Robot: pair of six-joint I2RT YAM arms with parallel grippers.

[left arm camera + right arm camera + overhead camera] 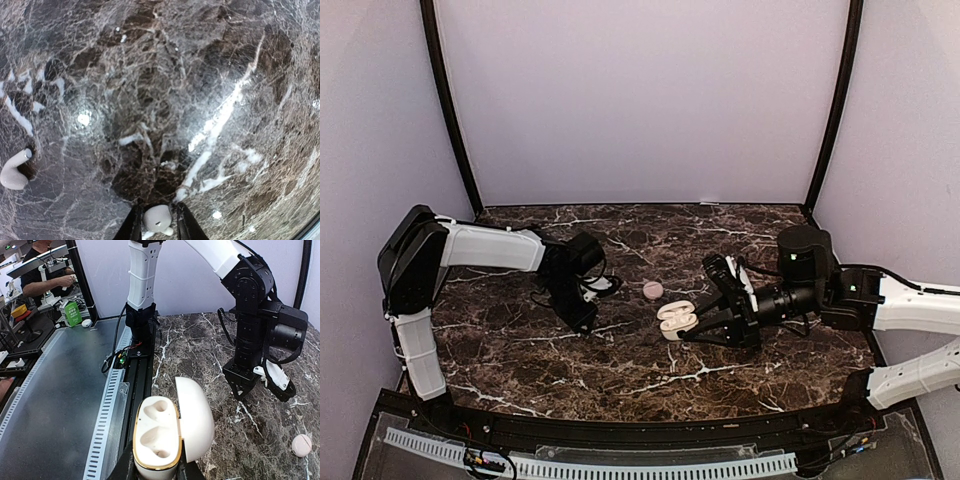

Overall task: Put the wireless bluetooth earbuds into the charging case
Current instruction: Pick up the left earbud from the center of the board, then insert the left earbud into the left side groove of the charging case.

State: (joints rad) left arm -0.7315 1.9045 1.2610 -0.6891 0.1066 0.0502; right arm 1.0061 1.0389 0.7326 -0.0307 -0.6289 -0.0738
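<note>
Closest to the right wrist lens, at the lower centre of its frame, is the glossy white plastic charging case with a gold rim (156, 437). Its lid is swung open to the right and both wells are empty. The right gripper (157, 471) is clamped on its base.

At the bottom centre of the left wrist view, the left gripper (157, 207) has narrowed to the width of a tiny white plastic earbud (157, 219) and seems to touch it on both sides. Whether it is off the marble I cannot tell. A second white earbud with a short stem (12, 172) lies at that frame's left edge, well apart.

The pinch is right at the fingertips on a smooth, rounded shell, so the earbud could twist or squirt out. If its stem arrives misaligned it would probably jam on the rim. A small round pinkish object (653, 290) near the case could get knocked.

The glossy dark brown marble tabletop (520, 350) has white veins and bright glare spots that resemble earbuds. Pale lilac walls enclose it, and a person works at a bench in the upper left of the right wrist view.
</note>
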